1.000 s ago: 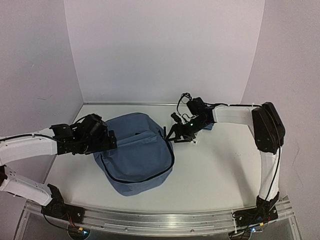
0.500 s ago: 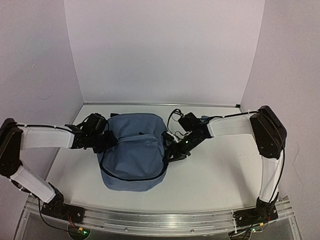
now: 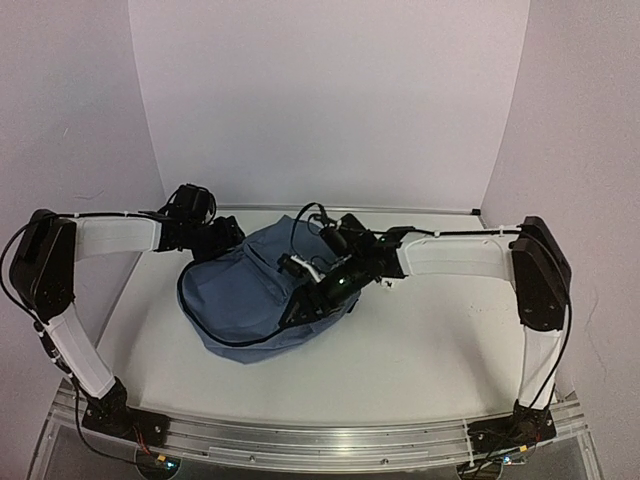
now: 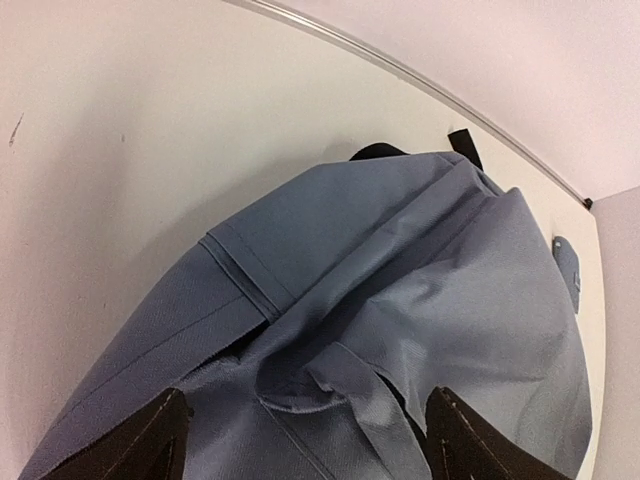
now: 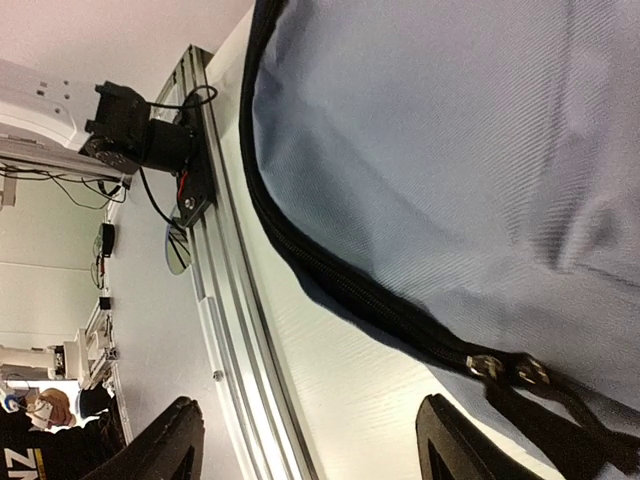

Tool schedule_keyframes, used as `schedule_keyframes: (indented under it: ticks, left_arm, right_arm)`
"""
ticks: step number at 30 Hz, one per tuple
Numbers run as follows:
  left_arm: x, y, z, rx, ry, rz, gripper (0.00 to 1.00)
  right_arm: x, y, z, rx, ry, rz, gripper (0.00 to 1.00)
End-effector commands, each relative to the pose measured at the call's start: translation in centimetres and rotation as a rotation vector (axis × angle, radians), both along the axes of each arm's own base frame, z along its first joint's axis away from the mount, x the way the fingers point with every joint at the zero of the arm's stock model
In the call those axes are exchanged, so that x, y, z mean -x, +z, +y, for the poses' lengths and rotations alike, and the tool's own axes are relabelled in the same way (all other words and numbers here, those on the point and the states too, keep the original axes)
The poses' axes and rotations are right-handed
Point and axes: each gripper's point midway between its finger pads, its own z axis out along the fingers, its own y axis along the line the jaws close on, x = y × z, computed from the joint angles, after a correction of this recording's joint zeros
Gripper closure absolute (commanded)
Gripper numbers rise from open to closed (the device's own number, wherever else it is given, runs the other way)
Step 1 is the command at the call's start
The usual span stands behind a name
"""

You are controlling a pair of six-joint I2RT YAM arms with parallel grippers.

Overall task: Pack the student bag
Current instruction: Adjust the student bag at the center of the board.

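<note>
Left end effector (image 4: 305,445), jaws spread wide and empty, has shifted to the far end of the student bag (image 3: 250,300) beneath it. Right end effector (image 5: 315,445), likewise spread and empty, now hovers above the zip pulls (image 5: 500,368); unzipping looks next.

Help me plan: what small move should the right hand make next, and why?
Probably shift the right hand toward the two zipper pulls and close on one: its fingers stand open, and the pulls on the student bag lie beside one finger, ungripped.

Colours rn: plain slate-blue student bag (image 3: 250,300)
zip (image 5: 340,288) + straps (image 4: 375,152) blk, table (image 3: 420,330) white, arms (image 3: 450,255) white w/ blk joints, walls (image 3: 330,100) pale lilac-ish
</note>
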Motion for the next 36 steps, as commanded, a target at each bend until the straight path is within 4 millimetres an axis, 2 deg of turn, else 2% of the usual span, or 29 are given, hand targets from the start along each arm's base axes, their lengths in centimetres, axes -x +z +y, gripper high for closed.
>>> schedule_keyframes:
  ticks: [1,4,7,11,13,15,17,19,22,23,26,28,30,33,36]
  left_arm:
    - [3.3,4.6,-0.3,0.032,-0.070,-0.074,0.14]
    - [6.6,5.0,-0.9,-0.016,-0.068,-0.085,0.08]
    - [9.5,3.9,-0.9,-0.025,-0.033,-0.036,0.07]
    - [12.6,2.2,0.6,0.016,0.066,0.023,0.01]
    - [14.0,1.3,1.4,0.023,0.104,0.046,0.00]
    - [14.8,0.8,1.7,0.039,0.116,0.060,0.00]
    - [15.5,-0.6,1.8,0.050,0.132,0.105,0.00]
    - [16.1,-2.0,2.3,0.053,0.170,0.145,0.01]
    - [16.6,-3.3,3.1,0.058,0.219,0.163,0.04]
    - [16.5,-3.4,3.4,0.052,0.235,0.155,0.09]
    - [15.5,-3.7,3.8,0.024,0.252,0.143,0.21]
    - [14.1,-4.4,3.5,0.031,0.241,0.154,0.31]
    - [12.4,-5.3,3.3,0.086,0.230,0.175,0.45]
    - [8.8,-6.0,2.8,0.139,0.201,0.174,0.75]
    - [4.6,-5.1,2.1,0.116,0.161,0.145,0.90]
  right_arm:
    - [-8.0,7.4,-4.5,-0.112,-0.185,-0.126,0.25]
    - [-13.8,7.7,-7.8,-0.056,-0.347,-0.230,0.22]
    - [-17.1,6.6,-9.3,0.047,-0.413,-0.374,0.19]
    - [-19.9,4.6,-9.0,0.119,-0.442,-0.420,0.17]
    - [-21.1,2.8,-8.8,0.157,-0.458,-0.413,0.17]
    - [-21.9,1.5,-8.6,0.181,-0.460,-0.406,0.17]
    - [-22.1,0.1,-8.2,0.194,-0.448,-0.385,0.17]
    - [-21.8,-1.1,-7.6,0.188,-0.425,-0.340,0.19]
    - [-20.7,-2.5,-6.9,0.170,-0.388,-0.256,0.29]
    - [-20.1,-2.7,-6.8,0.163,-0.375,-0.231,0.34]
    - [-18.1,-2.9,-7.2,0.151,-0.347,-0.171,0.59]
    - [-16.2,-2.6,-7.9,0.143,-0.330,-0.132,0.73]
    - [-14.3,-2.1,-8.5,0.128,-0.310,-0.094,0.79]
    - [-10.8,-1.6,-9.2,0.096,-0.270,-0.020,0.83]
    - [-7.6,-1.7,-8.9,0.075,-0.212,0.022,0.84]
